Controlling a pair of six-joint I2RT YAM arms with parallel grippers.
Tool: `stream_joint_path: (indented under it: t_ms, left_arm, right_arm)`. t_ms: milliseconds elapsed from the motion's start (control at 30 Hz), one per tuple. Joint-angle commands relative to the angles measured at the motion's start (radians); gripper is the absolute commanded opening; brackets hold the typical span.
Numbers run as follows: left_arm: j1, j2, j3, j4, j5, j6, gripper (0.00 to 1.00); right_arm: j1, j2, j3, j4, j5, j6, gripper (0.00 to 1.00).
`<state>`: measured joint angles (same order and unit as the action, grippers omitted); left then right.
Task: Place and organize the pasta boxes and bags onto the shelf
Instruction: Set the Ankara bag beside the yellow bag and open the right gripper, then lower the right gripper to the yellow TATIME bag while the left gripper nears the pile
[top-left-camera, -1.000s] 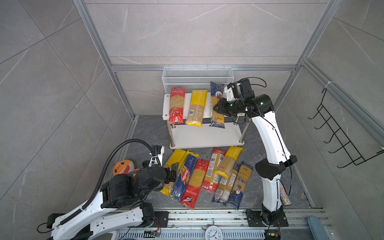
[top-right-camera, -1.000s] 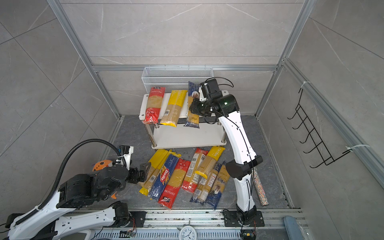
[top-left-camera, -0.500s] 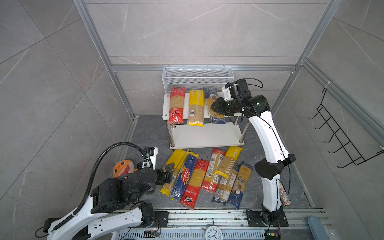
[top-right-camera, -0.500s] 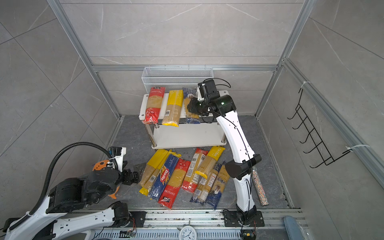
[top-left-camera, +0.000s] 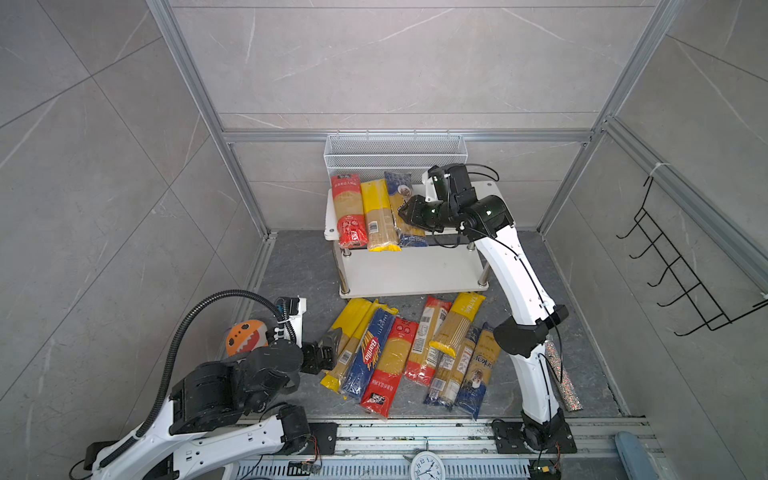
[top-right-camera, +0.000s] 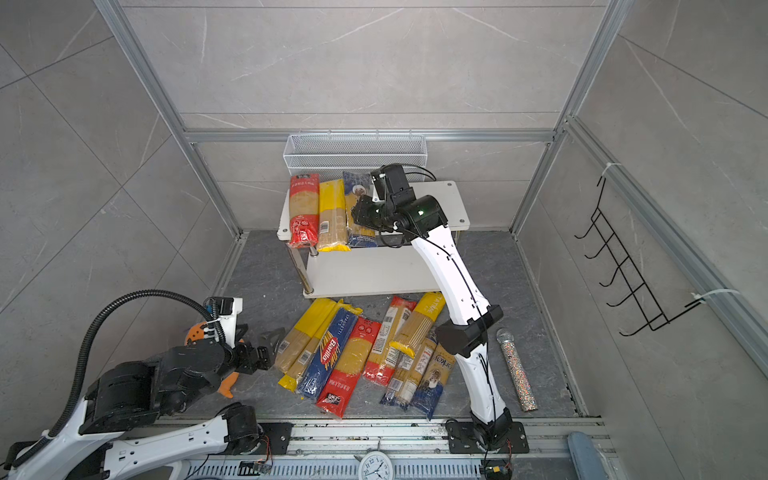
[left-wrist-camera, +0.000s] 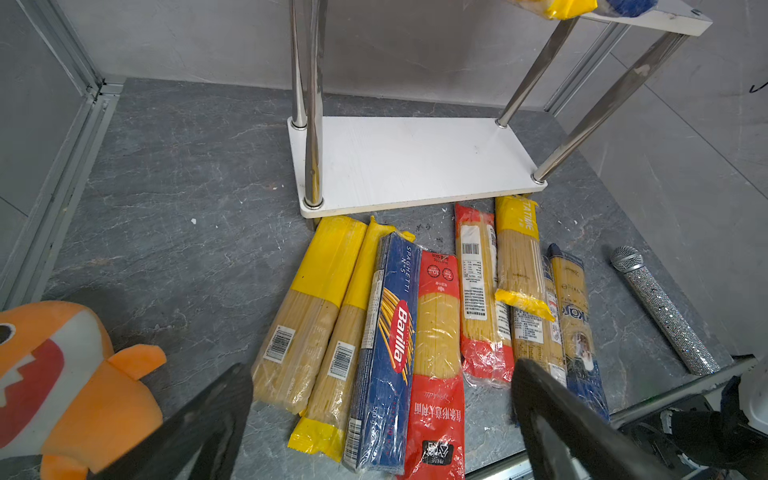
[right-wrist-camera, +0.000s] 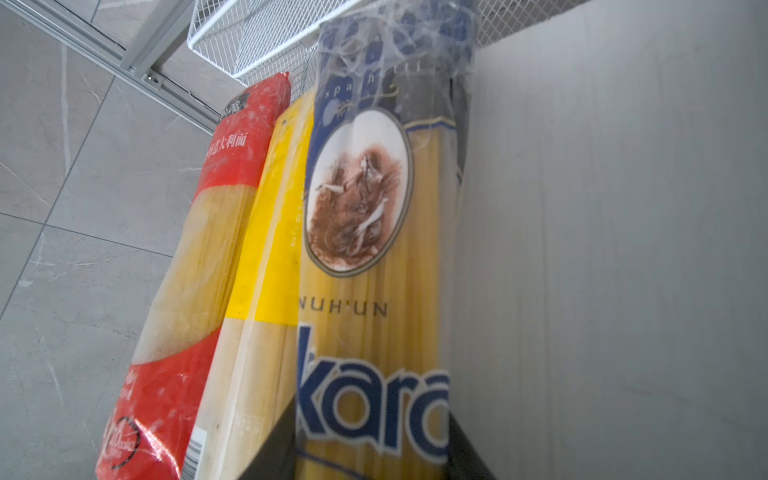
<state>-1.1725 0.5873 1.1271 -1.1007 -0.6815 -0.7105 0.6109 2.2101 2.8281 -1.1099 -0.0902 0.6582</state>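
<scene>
The shelf stands at the back, white with chrome legs. Three pasta packets lie side by side on its top board: a red one, a yellow one and a dark blue one. My right gripper is shut on the dark blue packet, which touches the yellow one; its fingers clamp the packet's sides. Several more packets lie on the floor in front of the shelf, among them a blue Barilla box. My left gripper hovers open at the pile's left end, holding nothing.
An orange plush toy sits beside the left arm. A glitter microphone lies right of the pile, by the right arm's base. A white mesh basket hangs behind the shelf. A black hook rack is on the right wall.
The right gripper has carried the dark blue packet leftward and straightened it against the yellow one. The left gripper has drawn back a little to the left of the floor pile.
</scene>
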Motion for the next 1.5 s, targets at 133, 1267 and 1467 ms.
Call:
stream_joint_path:
  t_ms: [133,1267,1467]
  left_arm:
    - [0.004,-0.039,-0.001,-0.036,-0.026,-0.007,1.00]
    - [0.004,0.055,-0.043,0.080,0.039,0.030,1.00]
    - [0.005,0.125,-0.086,0.147,0.093,0.015,1.00]
  right_arm:
    - [0.051,0.078,0.008,0.022,-0.018,0.044,0.40]
    - [0.064,-0.621,-0.801,0.095,0.277,-0.108,1.00]
    - [0.136,-0.957,-1.387,0.163,0.298,0.022,0.99]
